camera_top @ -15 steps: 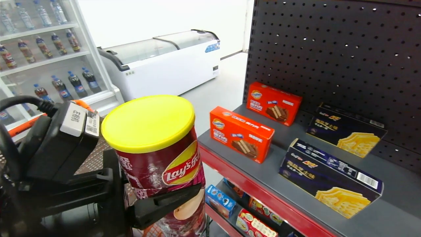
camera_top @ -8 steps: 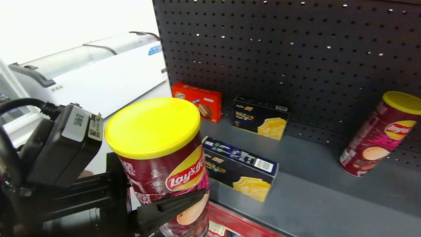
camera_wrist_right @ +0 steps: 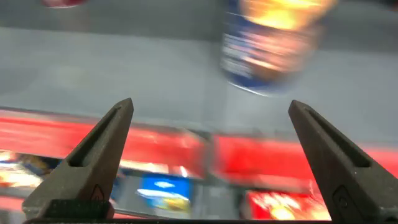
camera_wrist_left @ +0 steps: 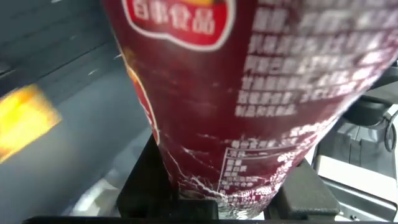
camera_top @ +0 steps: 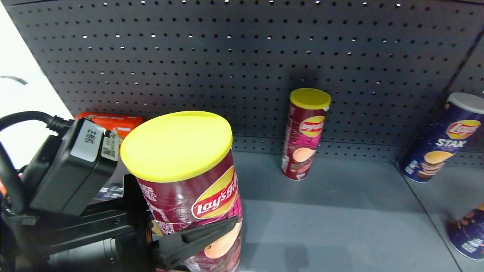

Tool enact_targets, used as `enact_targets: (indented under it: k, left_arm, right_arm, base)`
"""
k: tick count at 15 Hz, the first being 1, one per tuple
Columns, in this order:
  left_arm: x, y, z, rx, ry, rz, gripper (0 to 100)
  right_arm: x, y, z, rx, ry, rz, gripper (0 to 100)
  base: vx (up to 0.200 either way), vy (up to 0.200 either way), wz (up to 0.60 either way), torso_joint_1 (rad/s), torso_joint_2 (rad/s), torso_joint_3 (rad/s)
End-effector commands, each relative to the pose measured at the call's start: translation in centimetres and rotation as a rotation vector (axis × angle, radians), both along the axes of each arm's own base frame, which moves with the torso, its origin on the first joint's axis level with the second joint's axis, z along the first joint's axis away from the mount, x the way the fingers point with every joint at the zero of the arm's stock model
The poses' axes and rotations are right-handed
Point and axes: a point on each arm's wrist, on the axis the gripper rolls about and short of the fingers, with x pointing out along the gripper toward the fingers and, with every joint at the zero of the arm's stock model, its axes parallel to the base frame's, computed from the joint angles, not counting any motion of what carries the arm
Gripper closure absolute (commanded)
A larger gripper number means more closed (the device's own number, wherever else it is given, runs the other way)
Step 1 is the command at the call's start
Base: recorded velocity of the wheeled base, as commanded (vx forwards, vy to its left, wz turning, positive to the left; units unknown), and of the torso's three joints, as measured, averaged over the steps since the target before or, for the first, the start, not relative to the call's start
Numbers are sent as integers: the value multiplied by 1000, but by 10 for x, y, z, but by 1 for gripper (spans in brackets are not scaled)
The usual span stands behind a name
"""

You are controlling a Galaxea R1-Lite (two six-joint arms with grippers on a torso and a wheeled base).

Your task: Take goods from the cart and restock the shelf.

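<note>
Head view: the left gripper (camera_top: 177, 230) pinched a can (camera_top: 189, 196) at the shelf's (camera_top: 340, 211) front left; a second can (camera_top: 304, 136) stood at its back. Left wrist view: the can (camera_wrist_left: 249, 93) sat clamped in that gripper. Right wrist view: the right gripper (camera_wrist_right: 214, 162) was spread, facing the shelf's (camera_wrist_right: 124, 81) front edge.

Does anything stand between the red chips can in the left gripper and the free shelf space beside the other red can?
Nothing visible does. Bare shelf lies ahead of the held can in the left gripper; the other red can stands at the back, the blue cans off to the right.
</note>
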Motion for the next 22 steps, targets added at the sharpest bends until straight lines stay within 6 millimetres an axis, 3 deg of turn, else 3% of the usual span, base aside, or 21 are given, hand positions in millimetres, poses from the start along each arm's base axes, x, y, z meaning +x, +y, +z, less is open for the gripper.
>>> enact_targets:
  k: [1, 20, 21, 22]
  left_arm:
    - [2, 1, 0, 1, 1, 9, 100]
    - [-2, 5, -5, 5, 7, 25, 100]
    - [-1, 7, -3, -2, 7, 33, 100]
    - [-3, 9, -3, -6, 11, 37, 100]
  right_arm:
    - [0, 0, 0, 0, 2, 1, 0]
    - [0, 0, 0, 6, -9, -7, 0]
    - [-4, 0, 18, 2, -81, -2, 0]
    - [-10, 0, 54, 33, -122, 11, 0]
  base:
    - [0, 0, 0, 0, 0, 0]
    - [0, 0, -32, 0, 0, 0]
    - [0, 0, 0, 0, 0, 0]
    - [0, 0, 0, 0, 0, 0]
